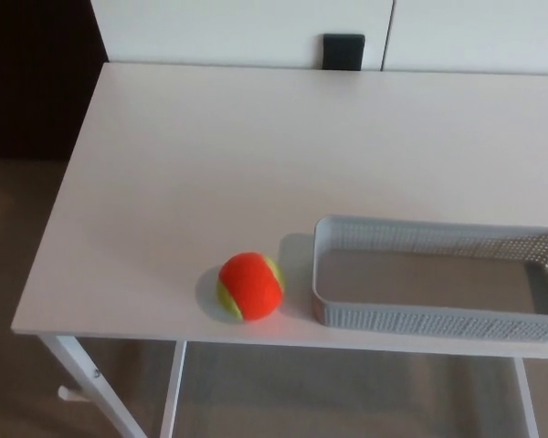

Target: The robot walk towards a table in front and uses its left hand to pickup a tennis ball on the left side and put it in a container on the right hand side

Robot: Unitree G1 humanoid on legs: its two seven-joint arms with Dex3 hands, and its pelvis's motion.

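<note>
An orange and yellow-green tennis ball [250,286] rests on the white table [256,155] near its front edge, left of centre. Just to its right, a small gap away, stands a grey perforated container [438,320], a shallow rectangular basket with nothing inside. Neither of my hands shows in the head view.
The table's left edge runs diagonally, with brown floor [18,274] beyond it. White table legs [91,379] show below the front edge. A white wall with a black socket plate [343,50] lies behind the table's far edge.
</note>
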